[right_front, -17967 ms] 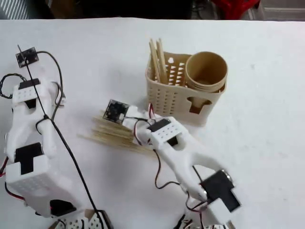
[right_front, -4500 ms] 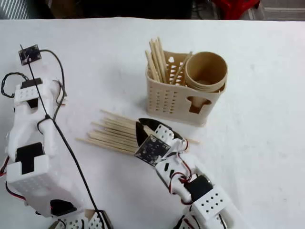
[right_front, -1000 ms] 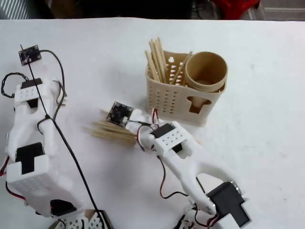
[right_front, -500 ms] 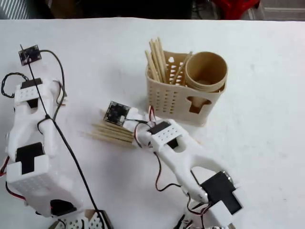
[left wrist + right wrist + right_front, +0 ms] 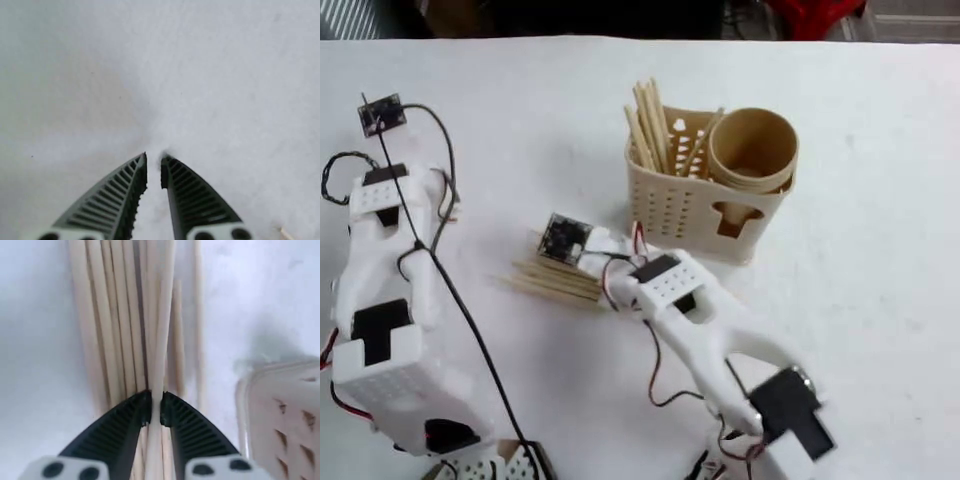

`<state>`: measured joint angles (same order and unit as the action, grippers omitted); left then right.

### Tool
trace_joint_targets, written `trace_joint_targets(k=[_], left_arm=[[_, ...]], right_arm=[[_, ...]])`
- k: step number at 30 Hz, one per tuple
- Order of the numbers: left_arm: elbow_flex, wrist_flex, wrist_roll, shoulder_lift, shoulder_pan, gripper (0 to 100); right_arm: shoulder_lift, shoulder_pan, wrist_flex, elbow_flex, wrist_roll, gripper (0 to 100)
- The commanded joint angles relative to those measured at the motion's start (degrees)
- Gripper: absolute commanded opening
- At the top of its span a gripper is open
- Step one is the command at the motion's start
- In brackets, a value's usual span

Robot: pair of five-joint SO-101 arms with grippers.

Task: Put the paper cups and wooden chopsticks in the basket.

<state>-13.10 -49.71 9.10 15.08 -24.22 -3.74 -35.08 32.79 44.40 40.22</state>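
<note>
**A:** What's at the left?

**B:** The left hand [image 5: 153, 161] hangs over the bare white counter [image 5: 880, 120], fingers nearly together, holding nothing.

**A:** And further right?

**B:** Roughly ten pale wooden chopsticks [image 5: 552, 278] lie mid-counter. The right hand [image 5: 155, 409] is clamped on one, probably to lift it. The cream perforated plastic basket [image 5: 690, 215] holds about six standing chopsticks [image 5: 648, 125] and some stacked tan paper cups [image 5: 752, 150], count unclear.

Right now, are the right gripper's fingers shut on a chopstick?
Shut: the right gripper has its fingers pinching one chopstick from the pile.
</note>
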Motion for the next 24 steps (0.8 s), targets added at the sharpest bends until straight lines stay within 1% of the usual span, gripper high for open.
trace_joint_targets(k=[1,3,6,13,18,24], left_arm=[[0.4,-0.3,-0.6,-0.4,0.8,7],[0.4,-0.2,-0.6,-0.4,0.8,7],[0.4,-0.2,-0.6,-0.4,0.8,7],[0.4,-0.2,-0.6,-0.4,0.8,7],[0.4,-0.2,-0.6,-0.4,0.8,7],[0.4,-0.2,-0.6,-0.4,0.8,7]], right_arm=[[-11.7,-0.3,6.3,-1.1,-1.9,1.7],[-17.2,-0.3,8.9,-1.1,-5.6,1.7],[-25.2,-0.3,11.6,-1.1,-9.1,1.7],[-39.8,-0.2,11.8,-1.7,-13.5,1.7],[-47.0,0.0,8.2,-3.6,-13.5,1.7],[-48.0,0.1,-0.1,-10.5,-13.5,1.7]])
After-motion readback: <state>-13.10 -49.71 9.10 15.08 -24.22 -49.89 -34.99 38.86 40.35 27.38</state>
